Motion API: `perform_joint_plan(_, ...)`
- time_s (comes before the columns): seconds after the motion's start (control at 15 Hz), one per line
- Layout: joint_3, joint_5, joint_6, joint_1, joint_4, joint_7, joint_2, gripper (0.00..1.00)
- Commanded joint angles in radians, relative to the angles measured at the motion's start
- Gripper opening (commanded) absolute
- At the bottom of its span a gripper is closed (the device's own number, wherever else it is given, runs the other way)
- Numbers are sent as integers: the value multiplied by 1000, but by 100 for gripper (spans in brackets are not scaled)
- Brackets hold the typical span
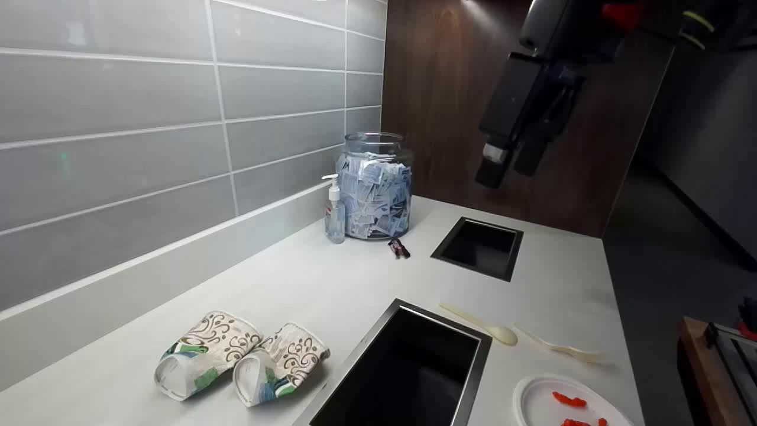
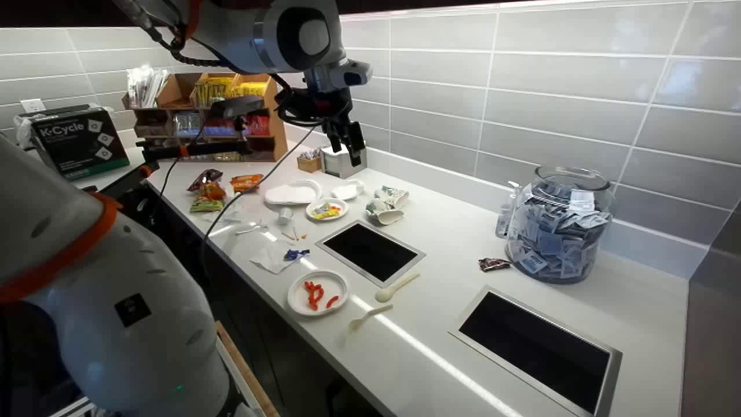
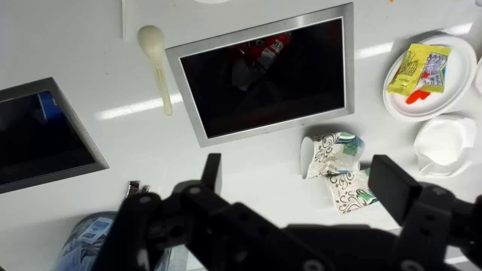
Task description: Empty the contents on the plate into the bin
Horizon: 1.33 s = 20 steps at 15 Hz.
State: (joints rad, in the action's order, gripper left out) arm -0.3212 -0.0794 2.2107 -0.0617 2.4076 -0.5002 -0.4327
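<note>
White, shallow-rimmed and probably thin paper or foam, the plate (image 2: 336, 285) lies flat on the worktop (image 2: 440, 255), between the front edge and the bin (image 3: 348, 60). It should be light, springy at the rim and quick to buckle if squeezed hard. The red scraps (image 1: 569, 400) on it look soft and loose, though some may cling. The rim on the side away from the bin seems the best hold, leaving the bin side free to tip. The jaws stand wide apart, nothing between them, well above the worktop. In an exterior view the plate (image 1: 538, 405) is cut off at the bottom; the wrist view catches only a pale sliver (image 3: 212, 1), likely its rim. The bin's depth is lost in darkness, and a similar opening (image 3: 75, 124) leaves some doubt which is meant.
</note>
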Motion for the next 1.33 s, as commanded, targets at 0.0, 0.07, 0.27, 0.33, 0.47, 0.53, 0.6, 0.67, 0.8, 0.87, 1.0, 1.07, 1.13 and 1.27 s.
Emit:
perform_joint_plan(0.0,16,9,-2,-17,-2,-7,2,100)
perform_joint_plan(0.07,16,9,-2,-17,-2,-7,2,100)
perform_joint_plan(0.27,16,9,-2,-17,-2,-7,2,100)
perform_joint_plan(0.33,16,9,-2,-17,-2,-7,2,100)
perform_joint_plan(0.47,16,9,-2,-17,-2,-7,2,100)
perform_joint_plan(0.53,16,9,-2,-17,-2,-7,2,100)
perform_joint_plan(0.6,16,9,-2,-17,-2,-7,2,100)
perform_joint_plan(0.67,16,9,-2,-17,-2,-7,2,100)
perform_joint_plan(0.8,16,9,-2,-17,-2,-7,2,100)
perform_joint_plan(0.87,16,9,-2,-17,-2,-7,2,100)
perform_joint_plan(1.0,16,9,-2,-17,-2,-7,2,100)
perform_joint_plan(1.07,16,9,-2,-17,-2,-7,2,100)
perform_joint_plan(1.13,6,37,14,-1,19,-32,-1,100)
perform_joint_plan(1.27,31,4,32,-19,64,7,-10,100)
